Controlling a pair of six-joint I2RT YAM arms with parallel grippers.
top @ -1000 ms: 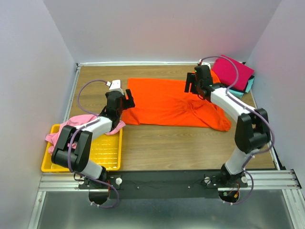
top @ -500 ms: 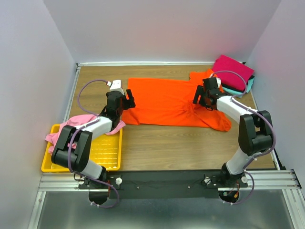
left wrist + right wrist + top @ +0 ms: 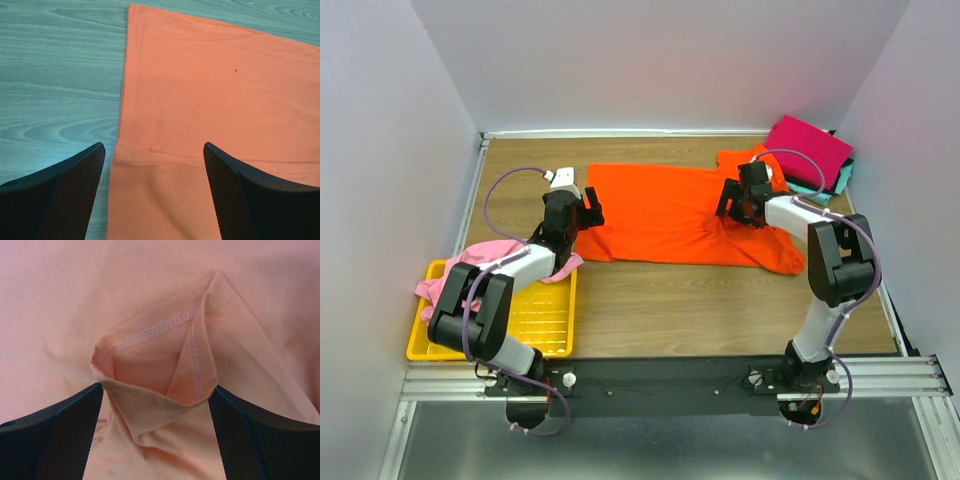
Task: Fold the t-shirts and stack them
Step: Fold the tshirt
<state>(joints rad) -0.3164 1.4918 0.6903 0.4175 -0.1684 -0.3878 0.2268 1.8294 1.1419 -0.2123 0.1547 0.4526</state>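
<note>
Spread flat over the back middle of the wooden table [image 3: 670, 300]: orange t-shirt [image 3: 660, 210], smooth on the left half, wrinkled and bunched toward the right end, one sleeve sticking out at back right. At its left hem: left gripper [image 3: 582, 212], pincer wide apart, clamped on nothing. From the left wrist view, fingers [image 3: 65, 190] straddling the stitched side edge near the hem corner, one over bare wood, the other over orange cloth; touching or hovering, cannot tell. At the bunched right part of the same shirt: right gripper [image 3: 735, 205], pincer also apart, pointed down into the wrinkles. From the right wrist view, a raised pocket of cloth with a serged seam between the two fingertips [image 3: 60, 425], cloth edge reaching both inner tips, not pinched flat, nothing lifted. Near left, at the table's edge: yellow mesh tray [image 3: 545, 320], with crumpled pink t-shirt [image 3: 470, 262] heaped on its back-left part, spilling over the rim, partly hidden under the left arm. Back right corner, just beside the orange sleeve: folded magenta t-shirt [image 3: 810, 148] lying on top of a folded teal t-shirt [image 3: 841, 180], only the teal edge showing along the near and right sides. Orange and pink both unfolded, nearly touching each other.
</note>
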